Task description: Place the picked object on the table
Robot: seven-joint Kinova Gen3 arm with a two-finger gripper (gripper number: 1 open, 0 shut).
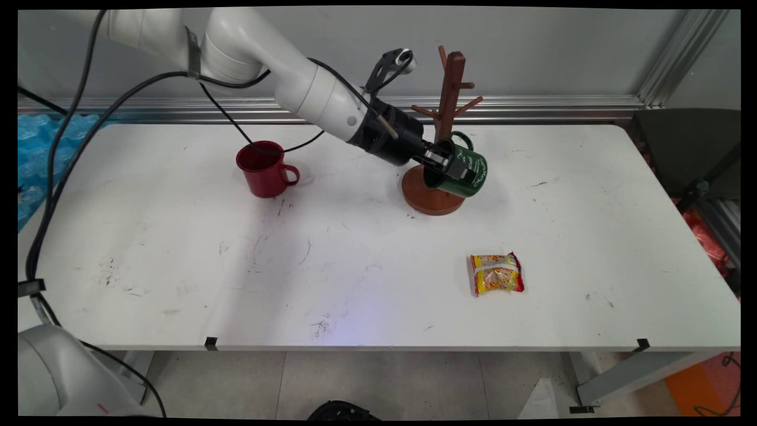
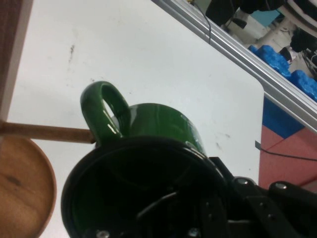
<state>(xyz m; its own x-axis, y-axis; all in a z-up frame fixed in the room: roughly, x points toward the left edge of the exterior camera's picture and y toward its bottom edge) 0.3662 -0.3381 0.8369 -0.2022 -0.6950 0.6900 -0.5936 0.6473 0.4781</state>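
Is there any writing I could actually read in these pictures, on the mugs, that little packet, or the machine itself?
Nothing here reads clearly.
Green mug, held by the tool: pale script on its side, too small and blurred to read.
Snack packet: printed yellow and red, with a pale band across it, lettering too small to read.
Red mug: no writing visible.
Wooden mug tree: no writing visible.

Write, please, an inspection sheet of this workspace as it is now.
Surface: white table, scuffed with dark marks.
Job's things: green mug held tilted at the wooden mug tree; a peg reaches its handle.
Clutter: red mug upright at left; snack packet lying near front.
Claw: claw shut on green mug's rim.
Cables: black cables hang from the arm.
Surroundings: grey wall, metal rail, blue sheet at left.
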